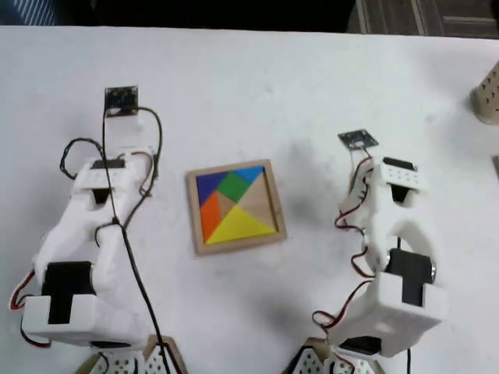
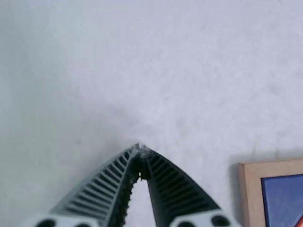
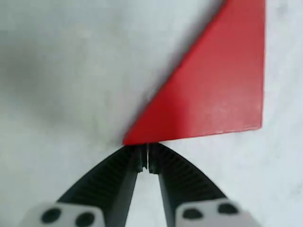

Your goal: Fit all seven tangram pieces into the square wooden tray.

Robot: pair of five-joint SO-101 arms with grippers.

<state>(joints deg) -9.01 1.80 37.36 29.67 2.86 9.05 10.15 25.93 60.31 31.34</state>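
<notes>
The square wooden tray (image 1: 195, 238) lies in the middle of the table between the two arms. In it lie a blue piece (image 1: 208, 188), a green piece (image 1: 234, 185), a light blue piece (image 1: 252, 173), an orange piece (image 1: 210, 216) and a yellow piece (image 1: 242, 224). A red triangle (image 3: 213, 94) lies flat on the table in the right wrist view. My right gripper (image 3: 146, 153) is shut, its tips just at the triangle's nearest corner. My left gripper (image 2: 139, 150) is shut over bare table, with the tray's corner (image 2: 247, 189) and the blue piece (image 2: 281, 198) off to one side.
The left arm (image 1: 93, 226) and the right arm (image 1: 394, 241) stand on either side of the tray, with loose cables (image 1: 129, 249) trailing from them. A beige perforated object (image 1: 487, 97) stands at the far right edge. The white tabletop stretches behind the tray.
</notes>
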